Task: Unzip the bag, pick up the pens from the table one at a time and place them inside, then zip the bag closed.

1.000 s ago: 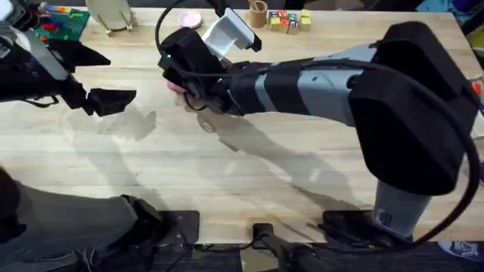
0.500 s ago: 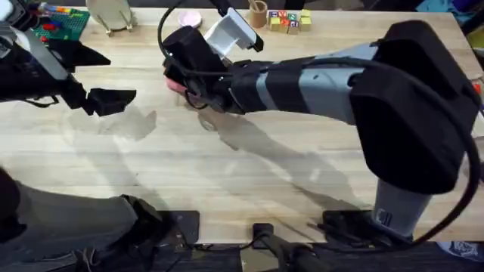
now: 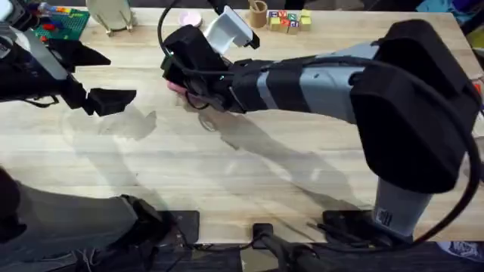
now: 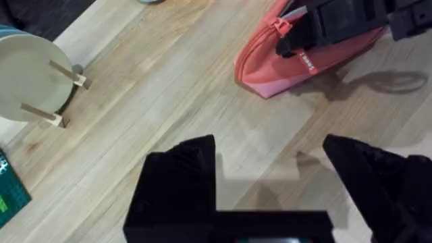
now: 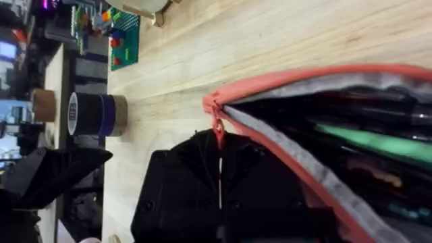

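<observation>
Step in hand, as judged: closing the zip. The bag (image 5: 317, 84) lies on the desk (image 3: 249, 166) toward its far side, mouth open along its length. Inside, the right wrist view shows a green pen (image 5: 378, 143) and dark shapes beside it, probably the black pen.

The right gripper (image 5: 219, 185) sits at the bag's closed end. The red pull cord (image 5: 219, 135) runs down between its jaws, which appear closed on it, though the contact itself is dark.

The left gripper (image 4: 270, 175) hovers well apart from the bag, jaws spread wide and empty.

Next move, as judged: draw the pull along the open mouth, with the bag steadied so that it does not slide.

Writing: a small red tag (image 4: 308, 63) on the bag's side carries white letters, too small to read.
</observation>
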You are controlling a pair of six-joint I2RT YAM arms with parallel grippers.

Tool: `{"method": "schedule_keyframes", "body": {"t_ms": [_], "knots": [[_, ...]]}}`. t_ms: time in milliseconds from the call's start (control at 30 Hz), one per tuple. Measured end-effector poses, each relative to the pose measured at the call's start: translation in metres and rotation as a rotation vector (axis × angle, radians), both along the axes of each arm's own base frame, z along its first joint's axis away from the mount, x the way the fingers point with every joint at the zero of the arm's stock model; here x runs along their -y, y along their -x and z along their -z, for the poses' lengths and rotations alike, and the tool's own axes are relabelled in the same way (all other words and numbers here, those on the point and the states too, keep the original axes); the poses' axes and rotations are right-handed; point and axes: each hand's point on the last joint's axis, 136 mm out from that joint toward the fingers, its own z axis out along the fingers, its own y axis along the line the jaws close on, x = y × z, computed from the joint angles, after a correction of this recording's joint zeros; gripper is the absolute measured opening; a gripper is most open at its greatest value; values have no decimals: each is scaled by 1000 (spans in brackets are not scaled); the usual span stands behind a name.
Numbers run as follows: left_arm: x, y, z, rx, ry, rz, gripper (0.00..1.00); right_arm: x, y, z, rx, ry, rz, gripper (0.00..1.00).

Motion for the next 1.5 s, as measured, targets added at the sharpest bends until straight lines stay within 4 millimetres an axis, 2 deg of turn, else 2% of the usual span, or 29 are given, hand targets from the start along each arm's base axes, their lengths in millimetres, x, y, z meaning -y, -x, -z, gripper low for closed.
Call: {"method": "schedule_keyframes", "body": {"t_ms": [267,633,867,1100,1500], "knots": [[2,-15,-8,91,5,30,993,1,-1,-8,26,12,-28,30],[33,-44,10,146,67,157,993,10,3,-33,41,33,-42,31],[51,-64,14,197,51,218,993,11,3,-32,37,36,-44,31],[58,-77,31,190,116,227,994,11,3,-33,38,37,-44,31],[63,-85,41,226,234,248,991,11,3,-33,42,40,-47,31]]}}
